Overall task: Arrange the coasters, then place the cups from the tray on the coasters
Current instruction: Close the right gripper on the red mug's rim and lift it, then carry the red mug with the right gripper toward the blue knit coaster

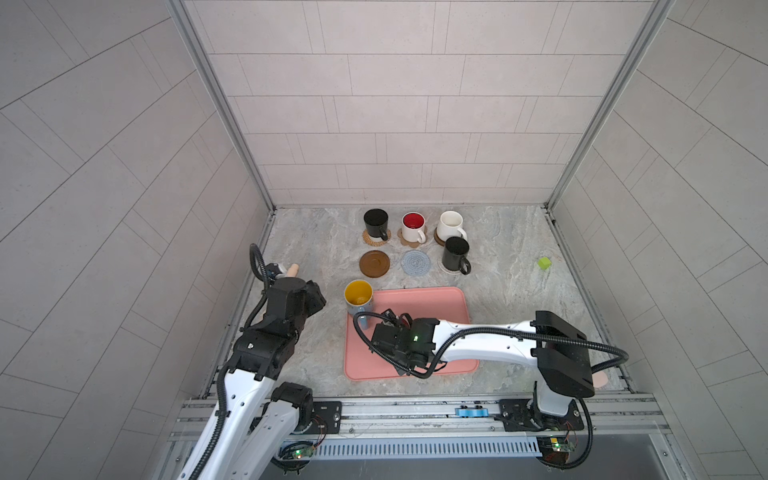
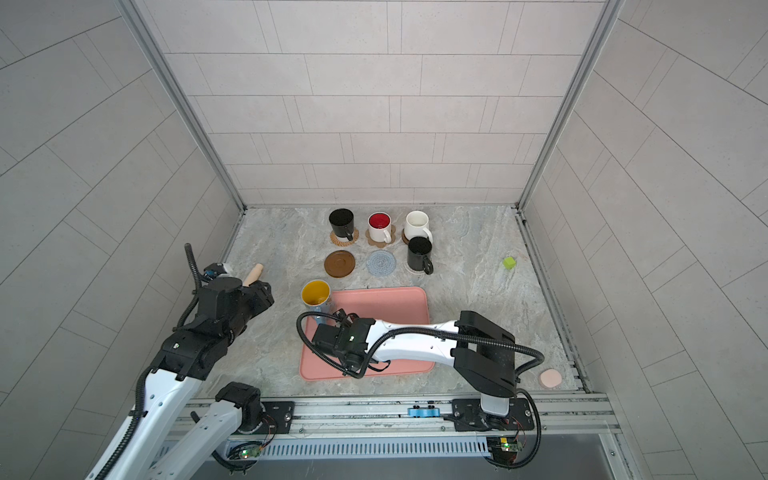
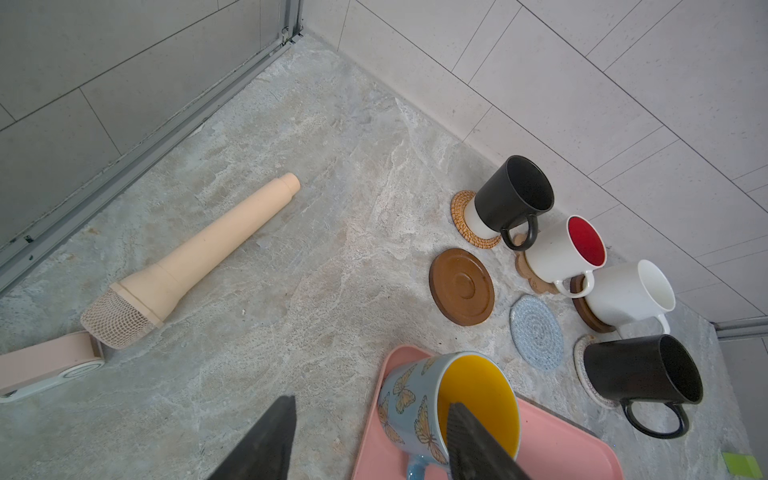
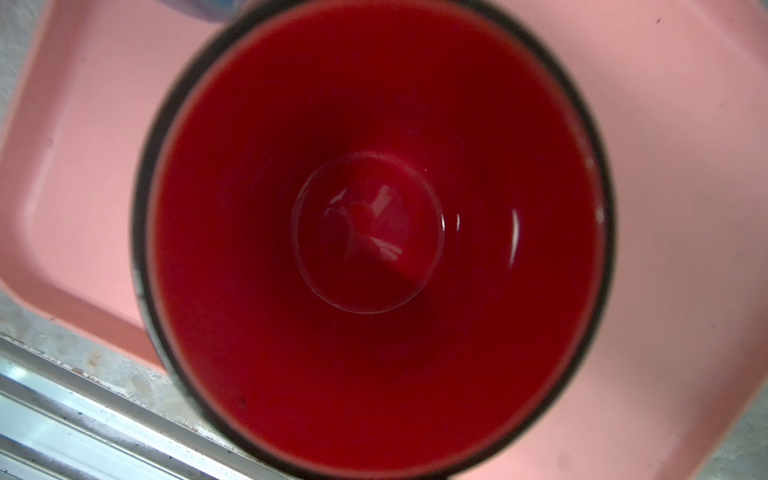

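Several coasters lie in two rows. Back row: a black cup (image 1: 376, 222) on rattan, a white cup with red inside (image 1: 412, 226) on the paw shape, a plain white cup (image 1: 451, 224) on wood. Front row: a bare brown wooden disc (image 1: 374, 263), a bare grey-blue crochet round (image 1: 415, 262), a black cup (image 1: 456, 253) on whitish crochet. The light blue cup (image 1: 358, 297) stands on the pink tray's (image 1: 436, 303) far left corner. My left gripper (image 3: 370, 440) hangs open beside it. The right gripper (image 1: 395, 345) is over the tray, shut on the red cup (image 4: 374, 228), which hides its fingers.
A peach toy microphone (image 3: 195, 257) and a pale pink gadget (image 3: 45, 365) lie by the left wall. A green cube (image 1: 544, 262) sits at the right. A pale pink puck (image 2: 550, 377) lies near the right arm's base.
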Controlling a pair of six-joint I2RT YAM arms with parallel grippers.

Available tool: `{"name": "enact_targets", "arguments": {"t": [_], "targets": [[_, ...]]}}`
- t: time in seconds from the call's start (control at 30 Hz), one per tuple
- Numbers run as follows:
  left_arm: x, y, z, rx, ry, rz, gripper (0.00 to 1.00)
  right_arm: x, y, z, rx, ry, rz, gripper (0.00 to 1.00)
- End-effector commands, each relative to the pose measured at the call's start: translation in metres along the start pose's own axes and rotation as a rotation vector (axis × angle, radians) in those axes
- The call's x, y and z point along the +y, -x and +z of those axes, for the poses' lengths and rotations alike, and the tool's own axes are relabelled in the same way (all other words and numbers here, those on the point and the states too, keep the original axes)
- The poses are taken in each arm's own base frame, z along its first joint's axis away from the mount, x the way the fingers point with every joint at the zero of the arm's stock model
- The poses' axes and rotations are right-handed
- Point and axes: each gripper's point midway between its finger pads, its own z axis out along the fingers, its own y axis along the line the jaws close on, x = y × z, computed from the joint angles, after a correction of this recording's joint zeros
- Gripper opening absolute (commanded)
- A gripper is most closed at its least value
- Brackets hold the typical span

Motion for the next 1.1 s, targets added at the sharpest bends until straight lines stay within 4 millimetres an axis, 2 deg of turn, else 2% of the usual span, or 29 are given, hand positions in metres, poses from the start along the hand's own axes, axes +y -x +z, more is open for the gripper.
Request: {"name": "enact_targets", "arguments": {"t": [0.0, 0.43, 0.73, 1.07], "targets": [[0.002, 0.008, -0.003, -0.028, 0.015, -0.001, 0.64, -0.007, 0.016, -0.019, -0.076, -0.017, 0.002, 0.09], [-0.002, 0.01, -0.001, -0.027, 0.007, -0.006, 0.65, -0.018, 0.026, -0.029, -0.111, -0.021, 0.018, 0.08], [-0.003, 0.01, -0.001, -0.028, 0.002, -0.004, 0.65, -0.033, 0.035, -0.037, -0.134, -0.033, 0.041, 0.07], [0.0, 0.008, -0.001, -0.027, 0.007, -0.009, 0.65, -0.045, 0.04, -0.038, -0.139, -0.042, 0.049, 0.06]]}}
